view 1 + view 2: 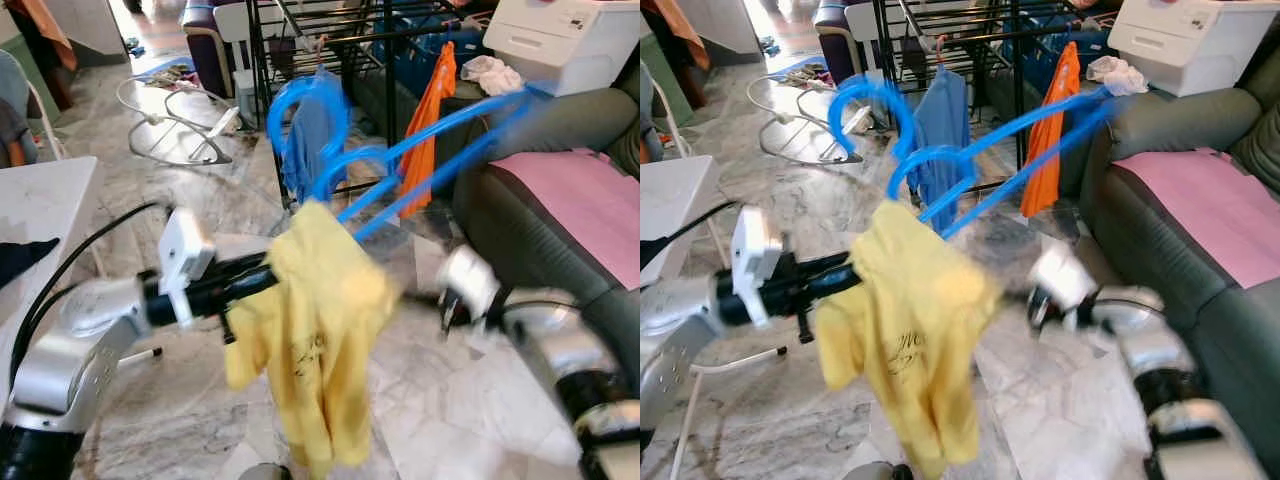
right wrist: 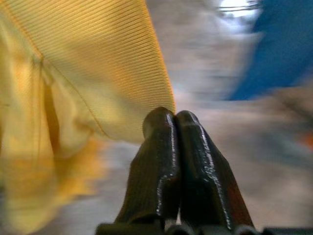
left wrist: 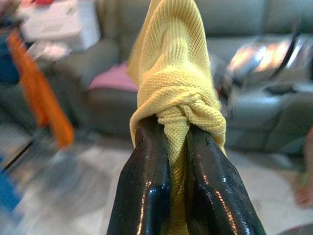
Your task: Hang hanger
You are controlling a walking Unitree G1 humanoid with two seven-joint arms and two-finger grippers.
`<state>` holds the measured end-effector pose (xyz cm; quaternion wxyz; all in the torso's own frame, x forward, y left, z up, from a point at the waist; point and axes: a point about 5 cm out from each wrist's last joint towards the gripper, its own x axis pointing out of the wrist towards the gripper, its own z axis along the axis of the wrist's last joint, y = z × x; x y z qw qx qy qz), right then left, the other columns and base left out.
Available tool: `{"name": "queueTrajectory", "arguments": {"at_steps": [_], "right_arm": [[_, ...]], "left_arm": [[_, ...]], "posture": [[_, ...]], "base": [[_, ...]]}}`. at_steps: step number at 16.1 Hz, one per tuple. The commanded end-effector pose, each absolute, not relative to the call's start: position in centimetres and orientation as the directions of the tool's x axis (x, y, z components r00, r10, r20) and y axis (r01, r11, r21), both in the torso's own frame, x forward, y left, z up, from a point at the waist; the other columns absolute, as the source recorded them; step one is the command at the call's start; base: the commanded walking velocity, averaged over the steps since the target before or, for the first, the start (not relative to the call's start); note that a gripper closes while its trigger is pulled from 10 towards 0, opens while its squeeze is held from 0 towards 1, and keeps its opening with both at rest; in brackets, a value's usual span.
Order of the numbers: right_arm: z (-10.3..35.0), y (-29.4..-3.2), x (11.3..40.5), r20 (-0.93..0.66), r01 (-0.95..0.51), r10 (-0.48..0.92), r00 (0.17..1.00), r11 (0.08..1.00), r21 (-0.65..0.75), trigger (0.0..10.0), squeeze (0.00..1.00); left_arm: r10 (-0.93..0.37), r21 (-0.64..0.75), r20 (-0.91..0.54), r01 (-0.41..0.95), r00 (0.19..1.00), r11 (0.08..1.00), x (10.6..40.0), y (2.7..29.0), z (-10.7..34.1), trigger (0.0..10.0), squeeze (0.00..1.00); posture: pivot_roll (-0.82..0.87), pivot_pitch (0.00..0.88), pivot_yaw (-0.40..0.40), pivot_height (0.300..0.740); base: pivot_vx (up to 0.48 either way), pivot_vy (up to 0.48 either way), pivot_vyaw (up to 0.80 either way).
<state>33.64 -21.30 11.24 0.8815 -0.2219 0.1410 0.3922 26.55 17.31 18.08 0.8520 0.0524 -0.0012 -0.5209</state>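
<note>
The left gripper (image 3: 178, 142) has its two black fingers (image 3: 146, 186) pressed together on a yellow knitted cloth (image 3: 173, 58). The cloth is bunched in a fold at the fingertips and rises above them. Behind, all blurred, stand a grey sofa (image 3: 254, 19), a pink cover (image 3: 115, 78) and an orange cloth (image 3: 46, 107).

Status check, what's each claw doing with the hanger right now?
Left claw shut on yellow knit shirt. Right claw shut on shirt's edge. Blue plastic hanger blurred above; black drying rack ahead.
</note>
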Motion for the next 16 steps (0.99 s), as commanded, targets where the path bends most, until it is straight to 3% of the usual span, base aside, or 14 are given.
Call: {"name": "queueTrajectory", "arguments": {"at_steps": [1,2,7,12,16], "right_arm": [[12.7,-22.2,34.6,-0.378,-0.659,0.540,0.752,0.639,-0.398,0.0,0.00],[15.0,-22.8,35.8,-0.296,-0.521,0.431,0.852,0.648,-0.556,0.0,0.00],[20.0,-23.8,37.5,-0.030,-0.199,0.270,0.962,0.626,-0.754,0.0,0.00],[24.6,-24.1,37.9,0.299,0.144,0.207,0.932,0.547,-0.825,0.0,0.00],[24.9,-23.6,38.0,0.326,0.154,0.254,0.910,0.524,-0.838,0.0,0.00]], "left_arm": [[-0.872,0.144,-0.051,0.868,0.486,0.475,26.7,18.1,18.4,0.0,0.00],[-0.859,0.141,-0.078,0.859,0.506,0.493,26.7,18.7,17.6,0.0,0.00],[-0.846,0.133,-0.190,0.867,0.499,0.481,26.4,19.2,15.8,0.0,0.00],[-0.789,0.059,-0.453,0.897,0.415,0.437,25.0,20.4,12.0,0.0,0.00],[-0.791,0.044,-0.508,0.928,0.340,0.371,24.6,20.3,11.6,0.0,0.00]], "posture": [[0.01,0.027,0.030,0.740],[0.00,0.025,0.032,0.740],[0.00,0.020,0.034,0.740],[0.00,0.018,0.030,0.740],[-0.01,0.024,0.030,0.740]], "base": [[0.000,0.000,0.00],[0.000,0.000,0.00],[0.000,0.000,0.00],[0.000,0.000,0.00],[0.000,0.000,0.00]]}}
